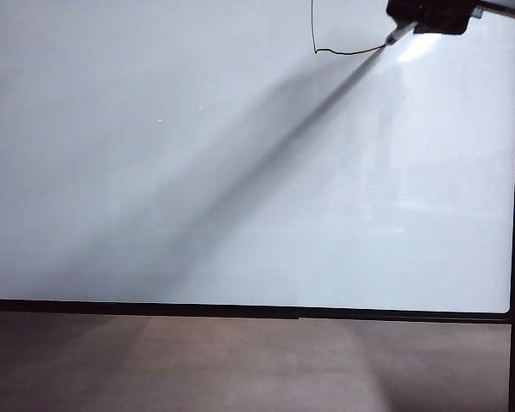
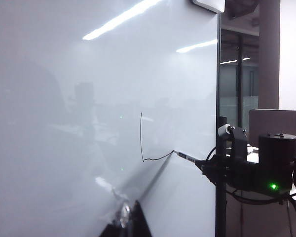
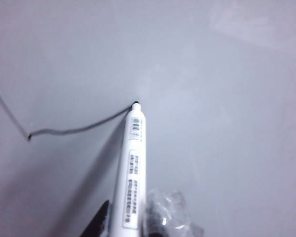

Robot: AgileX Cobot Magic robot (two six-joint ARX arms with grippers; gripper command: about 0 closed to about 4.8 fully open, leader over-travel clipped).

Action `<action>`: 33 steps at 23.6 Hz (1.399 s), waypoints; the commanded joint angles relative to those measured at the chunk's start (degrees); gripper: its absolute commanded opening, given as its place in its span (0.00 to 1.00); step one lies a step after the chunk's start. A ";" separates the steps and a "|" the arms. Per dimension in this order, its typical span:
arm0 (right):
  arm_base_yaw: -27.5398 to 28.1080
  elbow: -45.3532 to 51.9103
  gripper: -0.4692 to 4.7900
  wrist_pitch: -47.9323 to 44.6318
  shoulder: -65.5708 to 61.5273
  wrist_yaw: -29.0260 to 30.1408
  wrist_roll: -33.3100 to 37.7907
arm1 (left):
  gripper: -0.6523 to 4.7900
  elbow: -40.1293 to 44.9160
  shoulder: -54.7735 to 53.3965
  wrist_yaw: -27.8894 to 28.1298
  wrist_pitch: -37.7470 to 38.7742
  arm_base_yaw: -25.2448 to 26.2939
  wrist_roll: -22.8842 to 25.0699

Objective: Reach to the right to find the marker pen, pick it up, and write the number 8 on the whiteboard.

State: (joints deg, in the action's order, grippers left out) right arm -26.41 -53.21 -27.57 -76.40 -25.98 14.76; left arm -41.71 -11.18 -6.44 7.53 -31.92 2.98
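The marker pen (image 3: 131,168), clamped in the right pincer (image 3: 126,224), touches the whiteboard (image 3: 227,98); left pincer (image 2: 126,222) state unclear.

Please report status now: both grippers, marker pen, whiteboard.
Right gripper shut on marker pen, tip on whiteboard. Number 8 unfinished. Left gripper idle beside board, state unclear. Nothing blocking.

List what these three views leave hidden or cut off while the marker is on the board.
- Drawn line: its upper end runs off the exterior view's top edge.
- Right gripper: mostly cropped there; in its wrist view only dark finger bases flank the marker.
- Left gripper: a dark sliver at the frame edge, so open or shut is unclear.
- Whiteboard: its left edge is out of frame.
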 commanded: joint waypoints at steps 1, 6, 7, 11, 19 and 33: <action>0.24 -0.31 0.08 -1.36 0.85 2.32 0.22 | 0.11 -0.46 -0.07 -0.22 -0.52 0.00 0.00; -2.47 -0.31 0.08 -2.01 1.88 2.40 -0.07 | 0.11 -0.46 -0.04 -0.22 -0.61 0.00 0.00; -3.02 -0.31 0.08 -2.73 1.99 2.34 -0.13 | 0.11 -0.46 -0.04 -0.22 -0.63 0.00 0.00; -4.20 -1.68 0.08 -5.53 2.16 5.40 -0.92 | 0.11 -0.46 -0.04 -0.20 -0.63 0.00 0.00; -4.20 -14.93 0.08 1.49 -2.71 11.32 -4.59 | 0.11 -0.46 -0.04 -0.20 -0.74 0.00 0.00; -4.68 -20.39 0.08 3.43 -5.95 11.02 -5.88 | 0.11 -0.46 -0.04 -0.22 -0.74 0.00 0.00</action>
State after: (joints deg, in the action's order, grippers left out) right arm -31.09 -73.28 -23.59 -82.46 -13.87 9.15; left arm -41.71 -11.16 -6.44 7.51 -31.92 2.98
